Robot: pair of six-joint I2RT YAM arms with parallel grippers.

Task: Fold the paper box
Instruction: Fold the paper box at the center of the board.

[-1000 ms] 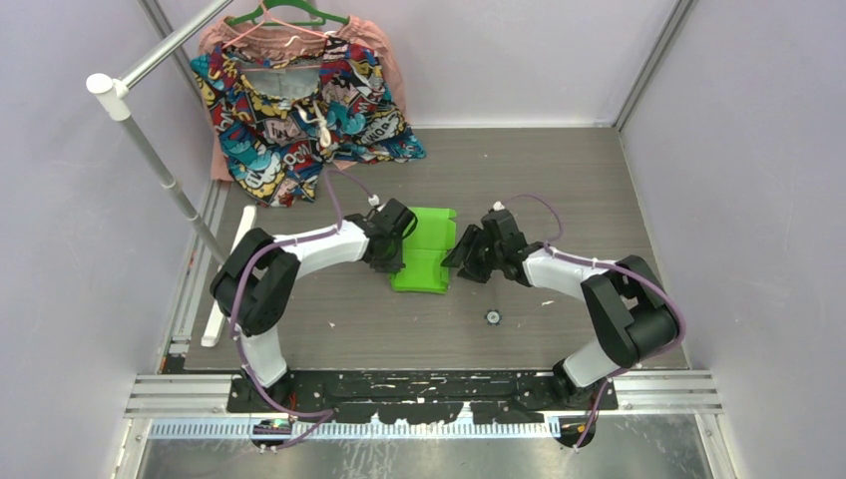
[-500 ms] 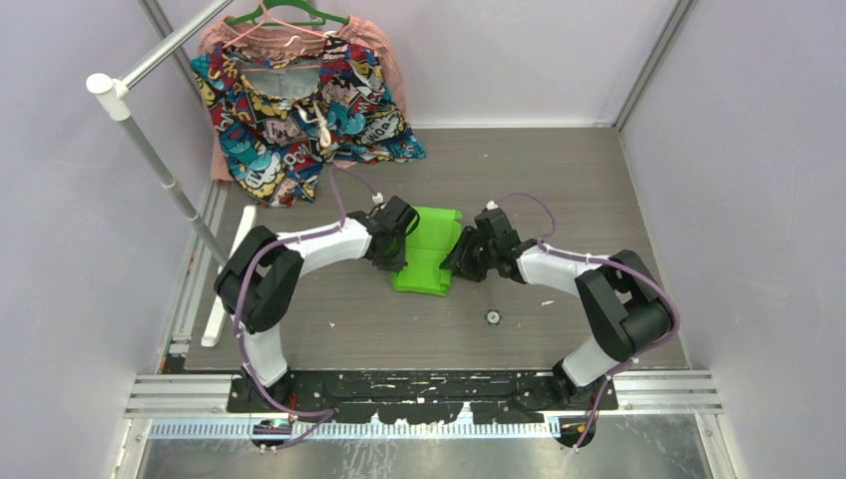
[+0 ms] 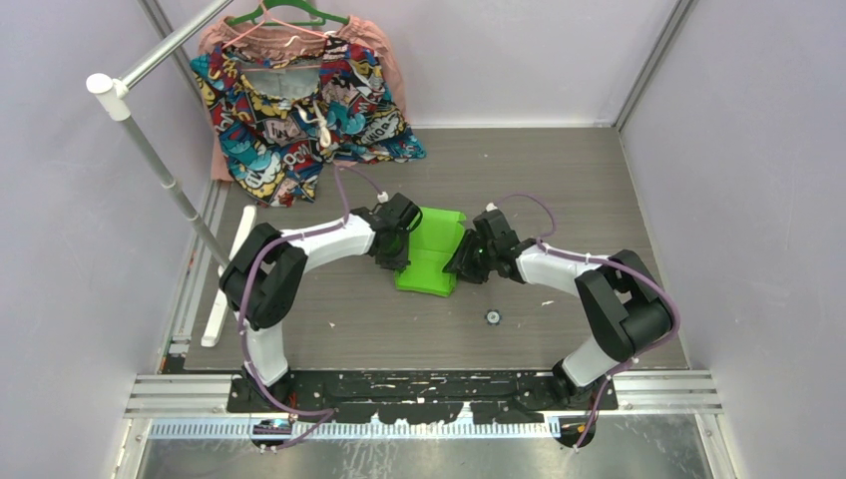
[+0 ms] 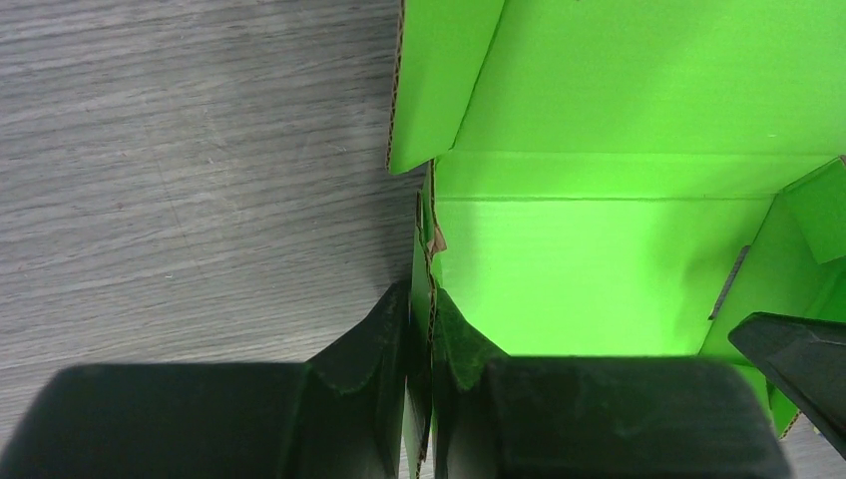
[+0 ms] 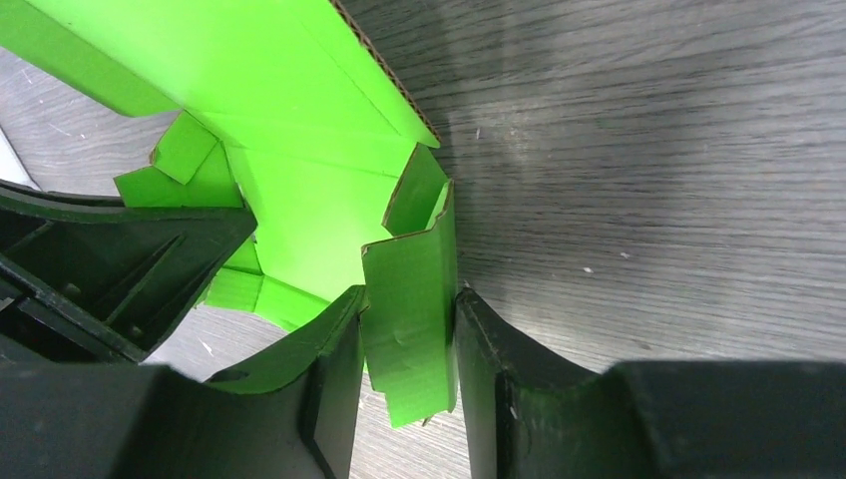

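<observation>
The lime-green paper box (image 3: 431,249) lies partly folded in the middle of the table, with its walls and flaps standing up. My left gripper (image 3: 402,242) is at its left side. In the left wrist view it (image 4: 424,297) is shut on the thin left wall of the box (image 4: 599,249). My right gripper (image 3: 462,255) is at the box's right side. In the right wrist view both of its fingers (image 5: 409,295) press against a folded side flap (image 5: 411,269) of the box (image 5: 299,190).
A colourful patterned garment (image 3: 299,105) hangs on a hanger at the back left, beside a slanted white rail (image 3: 150,150). A white strip (image 3: 227,279) lies along the table's left edge. A small dark round part (image 3: 492,317) lies in front of the right arm.
My right gripper has moved a little left onto the box's right flap and its jaws have narrowed around it. The left gripper keeps its grip and has shifted slightly right.
</observation>
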